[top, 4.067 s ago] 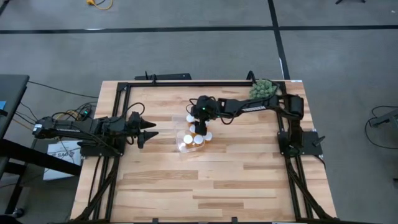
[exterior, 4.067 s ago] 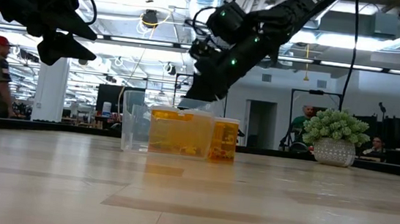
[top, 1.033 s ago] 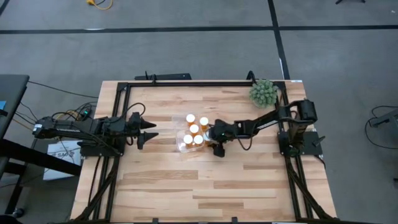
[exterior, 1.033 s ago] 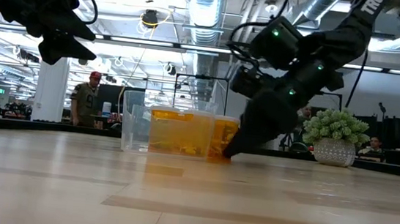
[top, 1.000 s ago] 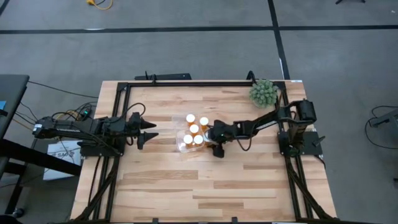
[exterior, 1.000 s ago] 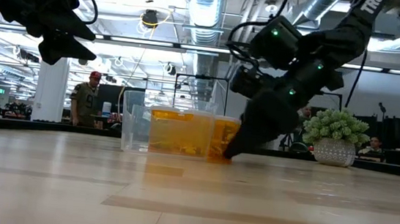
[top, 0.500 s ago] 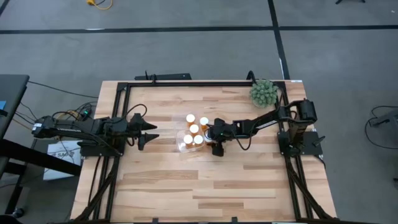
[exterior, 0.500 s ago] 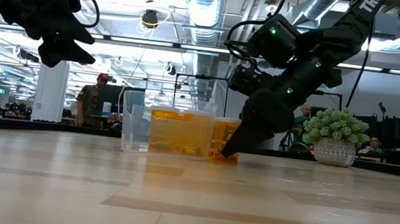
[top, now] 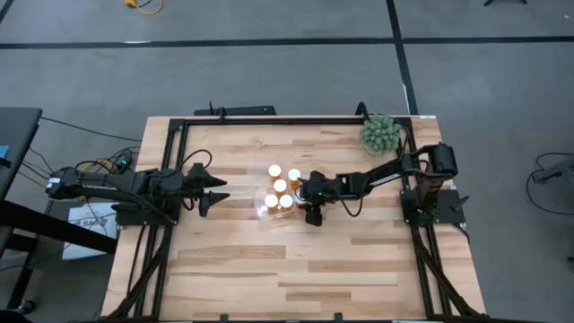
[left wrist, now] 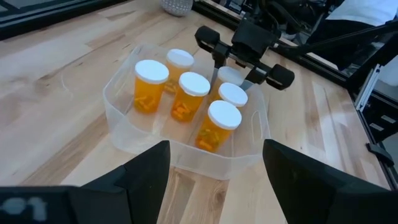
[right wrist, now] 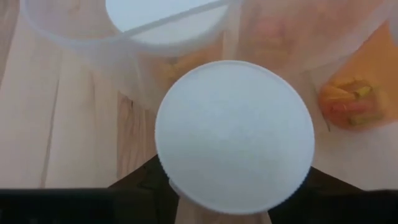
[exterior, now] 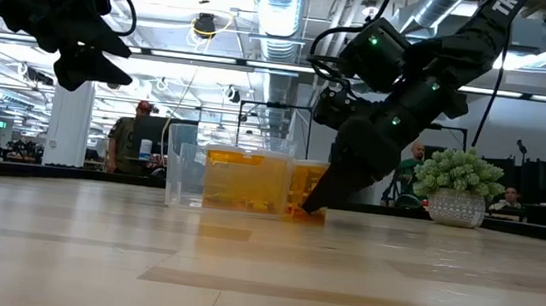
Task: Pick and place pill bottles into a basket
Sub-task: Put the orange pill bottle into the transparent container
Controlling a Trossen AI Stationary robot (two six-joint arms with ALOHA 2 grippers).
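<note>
Clamping our right end effector (top: 311, 213) on a pill bottle (right wrist: 234, 135) just outside the basket (left wrist: 127, 134); our left end effector (top: 218, 190) hangs open beside it.

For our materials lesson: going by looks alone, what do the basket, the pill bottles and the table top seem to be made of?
Basket: probably clear, slightly frosted plastic; the bottles show through its walls.
Pill bottles: likely translucent orange plastic, the contents visible inside, with matte white caps, probably plastic too.
Table top: looks like pale wood planks, with visible grain and seams and a smooth finish.
</note>
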